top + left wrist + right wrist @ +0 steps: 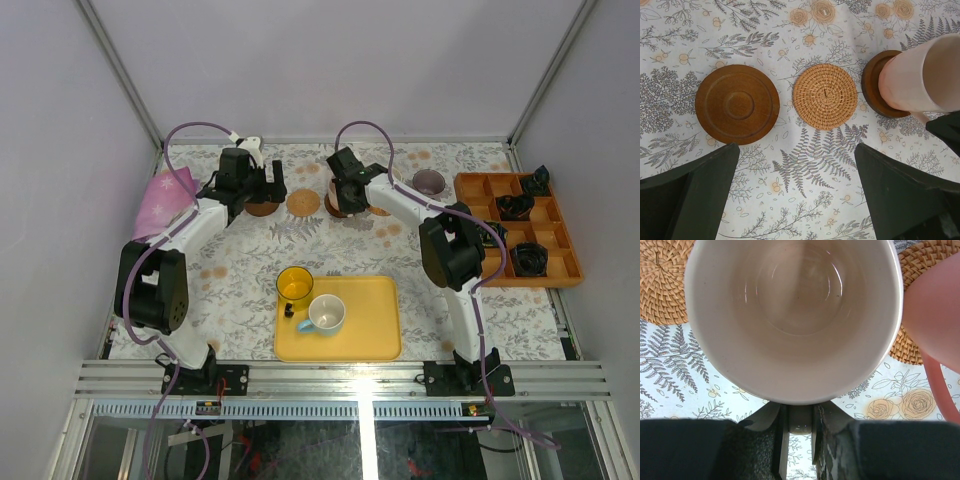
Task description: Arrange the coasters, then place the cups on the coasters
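While it stands on a dark coaster (871,82) beyond the yellow tray (370,335), a pink cup (790,315) is held by its handle by the right end effector (800,415), whose fingers are clenched on the cup handle. Its pale inside is seen from straight above in the right wrist view.

Just to the right of it, also beyond the tray, a second pink cup (935,305) is set on a tan coaster (917,260). To the left of the held cup, another tan coaster (825,96) lies bare, and further left a brown coaster (737,104) lies bare as well; the three are lined up in a row, apart from one another. The left end effector (796,155) is hung over the near side of that row, its fingers spread wide and nothing grasped.

A purple-grey cup (430,181) is seen further from the tray, to the far right; whether a coaster lies under it cannot be told. On the tray itself a yellow cup (295,284) and a blue cup (326,314) are kept side by side.

Right of the tray an orange box (480,186) with dark items is placed on the table (250,260), and a pink cloth (160,200) is laid far left of the tray.
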Controlling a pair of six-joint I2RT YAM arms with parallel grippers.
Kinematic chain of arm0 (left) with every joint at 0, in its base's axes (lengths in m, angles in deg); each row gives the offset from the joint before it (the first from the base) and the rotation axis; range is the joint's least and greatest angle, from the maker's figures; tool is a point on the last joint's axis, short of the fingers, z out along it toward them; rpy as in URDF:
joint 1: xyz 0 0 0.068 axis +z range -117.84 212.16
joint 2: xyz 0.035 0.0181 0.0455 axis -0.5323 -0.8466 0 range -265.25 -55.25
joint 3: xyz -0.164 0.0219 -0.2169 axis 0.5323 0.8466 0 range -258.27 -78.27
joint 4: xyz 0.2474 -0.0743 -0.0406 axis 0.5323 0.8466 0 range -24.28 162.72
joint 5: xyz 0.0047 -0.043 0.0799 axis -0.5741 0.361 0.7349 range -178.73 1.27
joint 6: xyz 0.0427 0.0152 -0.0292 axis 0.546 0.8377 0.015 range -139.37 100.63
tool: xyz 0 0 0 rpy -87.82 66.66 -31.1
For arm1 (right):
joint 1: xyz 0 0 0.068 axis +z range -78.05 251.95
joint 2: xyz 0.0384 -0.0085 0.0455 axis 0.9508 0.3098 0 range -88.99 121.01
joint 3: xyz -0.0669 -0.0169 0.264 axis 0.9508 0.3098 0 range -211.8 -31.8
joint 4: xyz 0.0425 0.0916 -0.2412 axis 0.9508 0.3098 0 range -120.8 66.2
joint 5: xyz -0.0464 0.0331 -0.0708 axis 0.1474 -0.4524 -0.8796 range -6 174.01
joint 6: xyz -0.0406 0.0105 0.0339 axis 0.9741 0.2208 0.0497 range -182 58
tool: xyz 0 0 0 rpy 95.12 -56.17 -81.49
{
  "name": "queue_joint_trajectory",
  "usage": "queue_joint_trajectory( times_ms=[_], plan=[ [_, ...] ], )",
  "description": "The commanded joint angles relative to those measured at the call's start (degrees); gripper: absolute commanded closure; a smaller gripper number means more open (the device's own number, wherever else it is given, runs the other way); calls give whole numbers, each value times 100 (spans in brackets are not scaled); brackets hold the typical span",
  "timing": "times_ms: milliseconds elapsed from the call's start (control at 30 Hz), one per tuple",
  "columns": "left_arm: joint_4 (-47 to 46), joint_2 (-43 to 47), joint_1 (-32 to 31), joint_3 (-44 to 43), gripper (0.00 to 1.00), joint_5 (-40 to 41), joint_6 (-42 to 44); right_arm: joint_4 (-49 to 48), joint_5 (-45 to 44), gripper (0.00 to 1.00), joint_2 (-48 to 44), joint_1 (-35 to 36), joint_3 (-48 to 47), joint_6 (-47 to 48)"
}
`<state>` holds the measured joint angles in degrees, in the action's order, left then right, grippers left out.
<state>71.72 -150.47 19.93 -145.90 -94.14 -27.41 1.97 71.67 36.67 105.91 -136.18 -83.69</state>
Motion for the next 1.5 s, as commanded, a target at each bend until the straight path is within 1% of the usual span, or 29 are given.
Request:
queue_joint_trajectory(
  times_ms=[0,33,67,100,233,300,533,833,1467],
  plan=[
    [-112,-74,-13,-29,0,-55,91,-240,-28,85,-209,-12,-96,-76],
    [-114,-80,-8,-27,0,-60,91,-249,-13,75,-222,-12,-71,-72],
    [-116,-84,-7,-25,0,-58,91,-263,7,68,-230,-11,-54,-70],
    [-111,-89,-6,-22,0,-61,91,-269,30,64,-240,-12,-34,-72],
    [-116,-109,-6,-37,0,-58,96,-304,82,48,-256,-12,-9,-63],
    [-116,-119,-11,-44,0,-42,100,-300,102,45,-267,-12,-6,-50],
    [-100,-127,-5,-44,0,-13,100,-312,252,44,-432,-3,234,11],
    [-107,-168,-2,-71,0,-39,76,-395,422,46,-688,47,436,156],
    [-84,-110,-2,-11,0,-43,39,-496,560,47,-665,164,409,342]
  ],
)
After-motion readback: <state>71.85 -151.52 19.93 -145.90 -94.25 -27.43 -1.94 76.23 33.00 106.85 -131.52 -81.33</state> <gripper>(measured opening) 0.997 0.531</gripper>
